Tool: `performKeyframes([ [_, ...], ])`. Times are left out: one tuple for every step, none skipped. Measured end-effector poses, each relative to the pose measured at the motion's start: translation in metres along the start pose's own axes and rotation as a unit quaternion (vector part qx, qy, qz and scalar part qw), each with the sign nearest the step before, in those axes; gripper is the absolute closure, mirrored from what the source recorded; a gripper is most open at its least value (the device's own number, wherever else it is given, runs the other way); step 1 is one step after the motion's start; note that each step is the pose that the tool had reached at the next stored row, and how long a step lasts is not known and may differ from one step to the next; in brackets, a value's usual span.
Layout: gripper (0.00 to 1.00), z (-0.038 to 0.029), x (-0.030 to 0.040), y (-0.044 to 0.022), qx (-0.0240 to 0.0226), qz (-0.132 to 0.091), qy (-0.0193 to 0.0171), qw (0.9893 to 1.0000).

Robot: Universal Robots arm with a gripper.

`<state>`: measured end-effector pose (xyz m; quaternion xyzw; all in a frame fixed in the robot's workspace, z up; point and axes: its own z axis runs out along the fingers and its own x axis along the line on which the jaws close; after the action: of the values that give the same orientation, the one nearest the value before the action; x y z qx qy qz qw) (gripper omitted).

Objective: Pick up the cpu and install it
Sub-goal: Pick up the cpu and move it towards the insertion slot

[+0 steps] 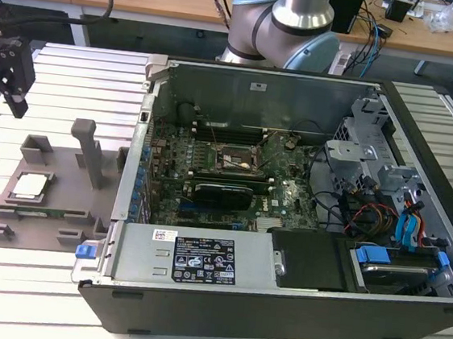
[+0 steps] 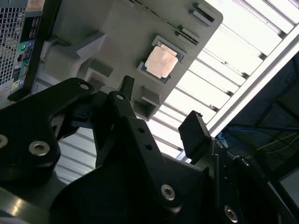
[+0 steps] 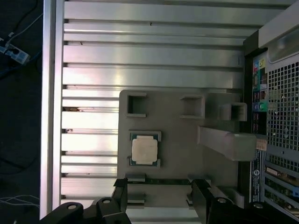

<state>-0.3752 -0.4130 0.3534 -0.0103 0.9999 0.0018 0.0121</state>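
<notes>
Over the grey tray (image 3: pixel 180 140) with its cpu (image 3: pixel 144 150) — gripper (image 3: pixel 160 183) part open, empty

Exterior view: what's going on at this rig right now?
The arm's tool is open and empty, hanging over the grey fixture tray, which sits at the exterior view's left of the open computer case. The cpu lies flat in its pocket on the tray. The tool is off to one side of it, not around it. Nothing has been picked up yet.
</notes>
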Motion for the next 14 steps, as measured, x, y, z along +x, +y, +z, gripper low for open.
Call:
performKeyframes([
  [0.34,0.0007,0.0,0.0,0.0,0.0,0.0,1.0],
  [0.34,0.0018,0.0,0.0,0.0,0.0,0.0,1.0],
  [0.34,0.0034,0.0001,0.0,0.0,0.0,0.0,1.0],
  [0.34,0.0047,0.0001,0.0,0.0,0.0,-0.0001,1.0],
  [0.34,0.0056,0.0001,0.0,0.0,0.0,0.0,1.0],
  [0.34,0.0064,0.0002,0.0,0.0,0.0,-0.0001,1.0],
  [0.34,0.0075,0.0002,0.0,0.0,0.0,0.0,1.0],
  [0.34,0.0089,0.0002,0.0,0.0,0.0,-0.0001,1.0],
  [0.34,0.0101,0.0002,0.0,0.0,0.0,0.0,1.0],
  [0.34,0.0108,0.0002,0.0,0.0,0.0,0.0,1.0],
  [0.34,0.0114,0.0003,0.0,0.0,0.0,0.0,1.0],
  [0.34,0.0124,0.0003,0.0,0.0,0.0,-0.0001,1.0],
  [0.34,0.0129,0.0003,0.0,0.0,0.0,-0.0001,1.0],
  [0.34,0.0142,0.0003,0.0,0.0,0.0,0.0,1.0],
])
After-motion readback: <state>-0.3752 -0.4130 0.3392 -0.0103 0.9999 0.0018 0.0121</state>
